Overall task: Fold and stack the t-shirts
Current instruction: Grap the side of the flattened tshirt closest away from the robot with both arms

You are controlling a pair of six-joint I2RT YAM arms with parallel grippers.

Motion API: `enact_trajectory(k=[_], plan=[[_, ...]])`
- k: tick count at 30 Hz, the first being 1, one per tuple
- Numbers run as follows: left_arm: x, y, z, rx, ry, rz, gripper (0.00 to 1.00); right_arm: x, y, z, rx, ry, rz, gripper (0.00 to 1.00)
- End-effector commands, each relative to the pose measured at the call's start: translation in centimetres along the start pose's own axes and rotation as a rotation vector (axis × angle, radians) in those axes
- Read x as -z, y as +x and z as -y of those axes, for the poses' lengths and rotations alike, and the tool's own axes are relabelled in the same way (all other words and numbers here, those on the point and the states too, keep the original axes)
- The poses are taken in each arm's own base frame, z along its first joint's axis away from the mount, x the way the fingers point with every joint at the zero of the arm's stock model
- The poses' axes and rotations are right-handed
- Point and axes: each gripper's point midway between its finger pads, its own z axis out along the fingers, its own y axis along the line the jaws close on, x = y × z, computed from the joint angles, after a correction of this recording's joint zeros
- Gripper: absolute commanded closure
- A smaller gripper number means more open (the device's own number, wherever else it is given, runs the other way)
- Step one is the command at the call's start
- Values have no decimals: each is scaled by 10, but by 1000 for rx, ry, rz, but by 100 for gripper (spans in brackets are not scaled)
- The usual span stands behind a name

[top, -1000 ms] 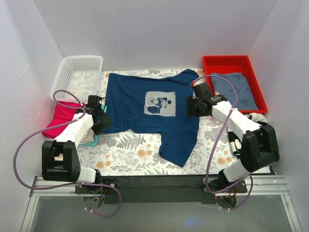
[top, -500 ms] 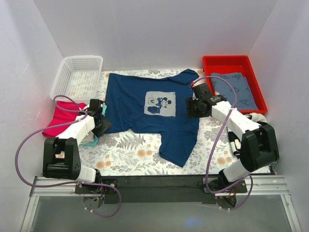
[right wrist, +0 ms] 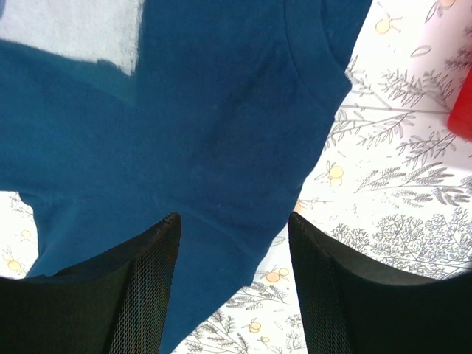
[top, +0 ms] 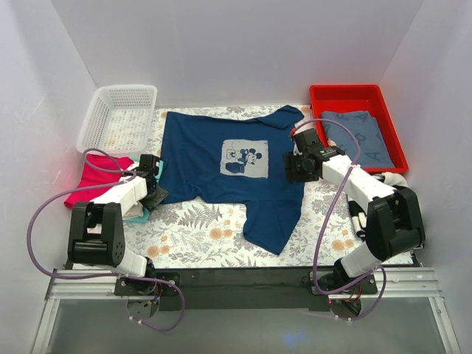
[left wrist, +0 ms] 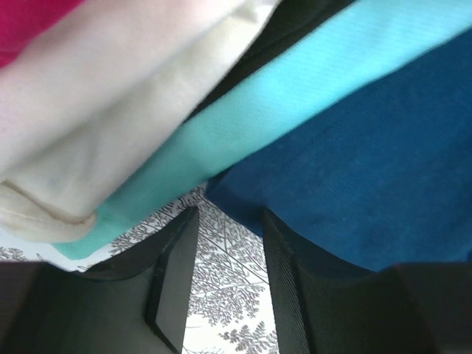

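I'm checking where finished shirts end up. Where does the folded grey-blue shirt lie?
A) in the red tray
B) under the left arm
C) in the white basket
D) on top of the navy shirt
A: the grey-blue shirt lies flat inside the red tray at the far right of the table, apart from the spread navy shirt.

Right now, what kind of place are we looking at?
Probably a lab test cell for cloth folding, not a home: plain white walls box in a floral-covered table, with a navy t-shirt spread out between a white basket and a red tray.
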Motion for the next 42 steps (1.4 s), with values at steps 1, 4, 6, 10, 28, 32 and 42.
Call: enact_trajectory(k=[1, 4, 6, 10, 28, 32, 42], plan=[[-11, -7, -6, 19, -44, 41, 63, 5, 13, -2, 19, -22, -26, 35], [-19, -7, -6, 13, -57, 42, 65, 10, 22, -3, 28, -37, -29, 35], [-24, -9, -4, 10, -57, 45, 65, 12, 30, -4, 25, -49, -38, 35], [-30, -7, -3, -4, -61, 32, 69, 12, 40, -3, 9, -44, -51, 35], [-1, -12, 3, -77, -2, 9, 100, 56, 121, -55, 75, -260, -186, 34], [0, -16, 11, -85, 13, 3, 100, 62, 155, -67, 88, -278, -237, 34], [1, -14, 14, -115, 27, -16, 100, 48, 192, -57, 49, -173, -301, 38]])
